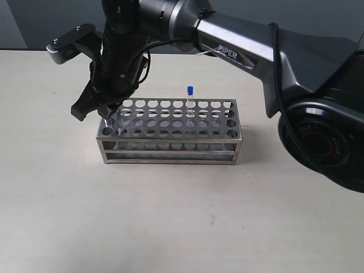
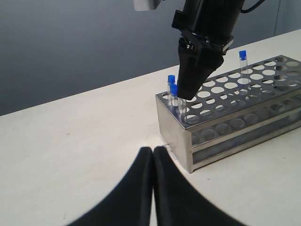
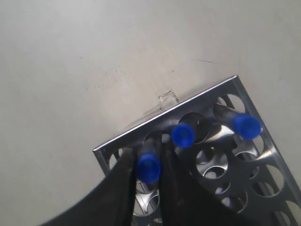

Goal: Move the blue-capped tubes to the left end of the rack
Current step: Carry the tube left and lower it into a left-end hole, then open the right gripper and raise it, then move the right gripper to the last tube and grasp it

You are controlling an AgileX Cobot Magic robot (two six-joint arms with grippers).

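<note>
The silver rack (image 1: 170,152) stands mid-table. My right gripper (image 1: 111,118) reaches across to its left end and is shut on a blue-capped tube (image 3: 148,167), whose lower part sits in the hole next to an empty corner hole of the rack (image 3: 141,131). Two more blue-capped tubes (image 3: 183,134) (image 3: 246,125) stand in the holes beside it. In the left wrist view their caps (image 2: 171,78) (image 2: 173,88) show behind the right gripper (image 2: 188,92). A fourth tube (image 1: 190,91) (image 2: 242,55) stands alone in the back row further right. My left gripper (image 2: 153,149) is shut and empty, held well above the table near the rack's left end wall (image 2: 174,127).
The right arm's dark body (image 1: 244,51) stretches over the table from the right, above the rack's back row. The beige tabletop (image 1: 182,227) lies in front of the rack, and a grey wall (image 2: 70,42) runs behind the table.
</note>
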